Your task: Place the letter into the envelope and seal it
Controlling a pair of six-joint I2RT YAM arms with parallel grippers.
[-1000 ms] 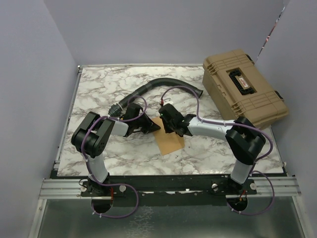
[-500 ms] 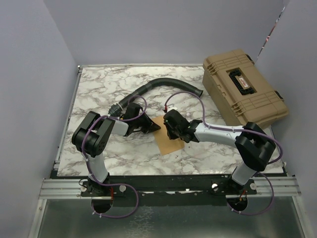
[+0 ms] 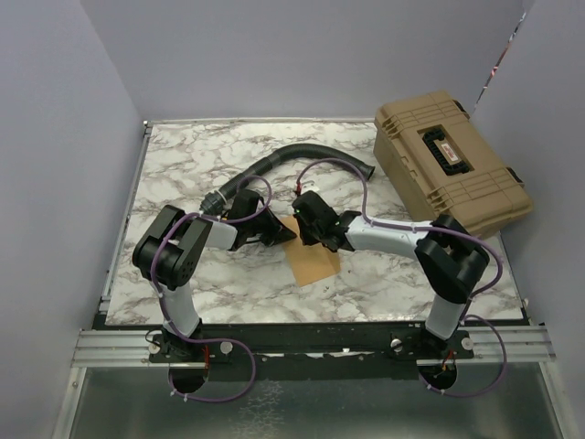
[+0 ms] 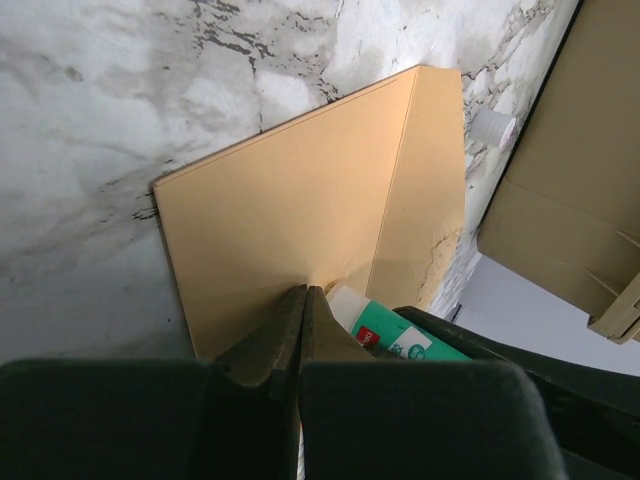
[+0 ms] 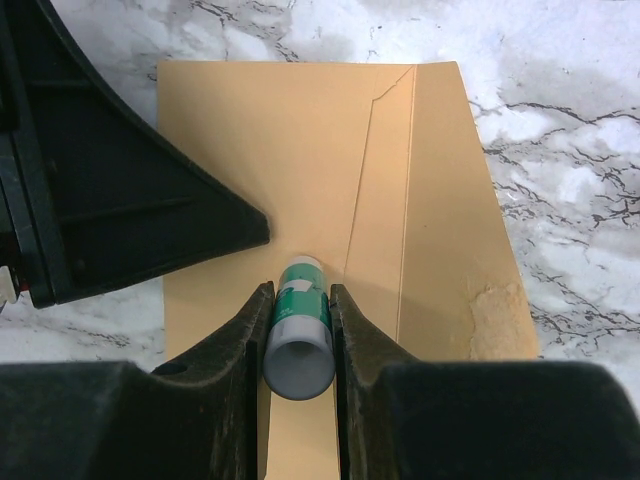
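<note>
Left of the tan case (image 3: pixel 451 163) and nearer the arm bases, flat on the marble table (image 3: pixel 183 165): the envelope (image 3: pixel 311 262), kraft-brown, fold line showing, with a rough pale patch on the strip beside that fold; touched on the side away from the case by the left gripper (image 4: pixel 305 290), jaws pressed fully together on nothing, tips on the paper; on the case side of that claw, the right gripper (image 5: pixel 298 290), jaws partly apart and clamped on a green-and-white glue stick (image 5: pixel 298 335), nose down on the envelope just beside the fold line.
</note>
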